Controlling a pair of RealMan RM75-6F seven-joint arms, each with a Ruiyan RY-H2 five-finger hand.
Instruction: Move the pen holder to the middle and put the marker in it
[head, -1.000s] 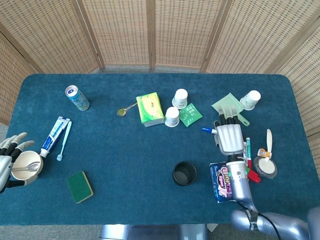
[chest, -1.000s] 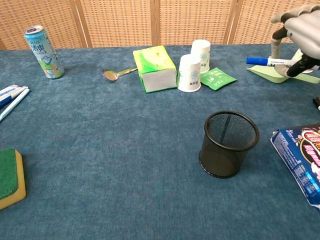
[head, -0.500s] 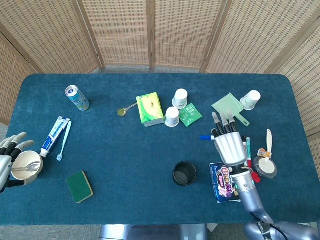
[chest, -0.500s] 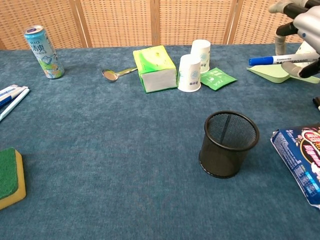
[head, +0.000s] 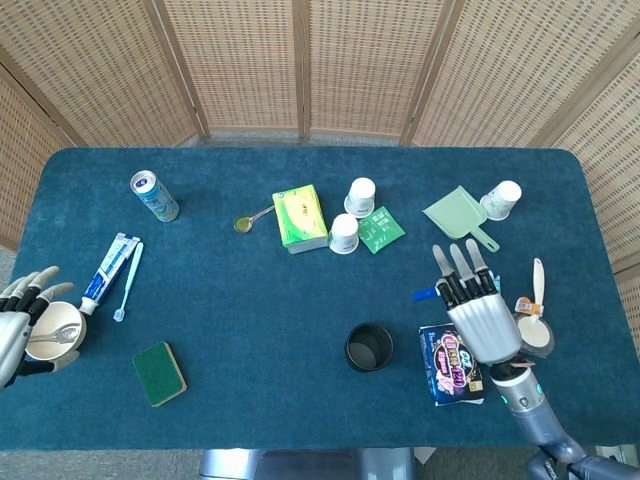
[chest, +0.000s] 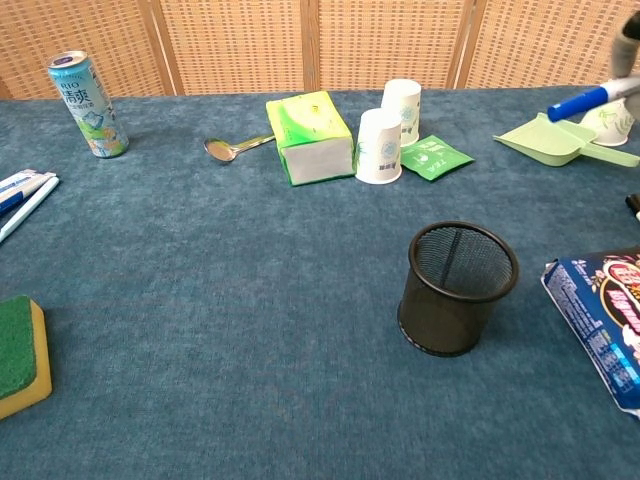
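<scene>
Nearest you, your right hand (head: 482, 325) is hovering above the snack packet (head: 451, 363), back of the hand up, fingers (head: 458, 272) stretching toward the far edge. The marker (head: 427, 294) is held beneath those fingers; only its blue cap end is poking out to their left. In the chest view the blue cap (chest: 584, 101) and part of the white barrel are showing near the right frame edge, cap end tilting downward; the hand itself is cut off there.

The pen holder (head: 369, 346) is standing upright, left of your right fingers and a little nearer to you, well apart from them. Open cloth is lying around it on all sides. The grip under the palm is hidden, so how the marker is being pinched is hard to make out.

At the near left table edge, your left hand (head: 14, 318) is raised, holding a bowl (head: 55, 331) with a spoon inside, fingers spread; part of it is running out of frame.

Beyond your right fingertips, a green dustpan (head: 455, 212) and a paper cup (head: 501, 199) are sitting near the far right. Farther left, two cups (head: 344, 233) and a green tissue box (head: 299, 217) are crowding the far middle.
</scene>
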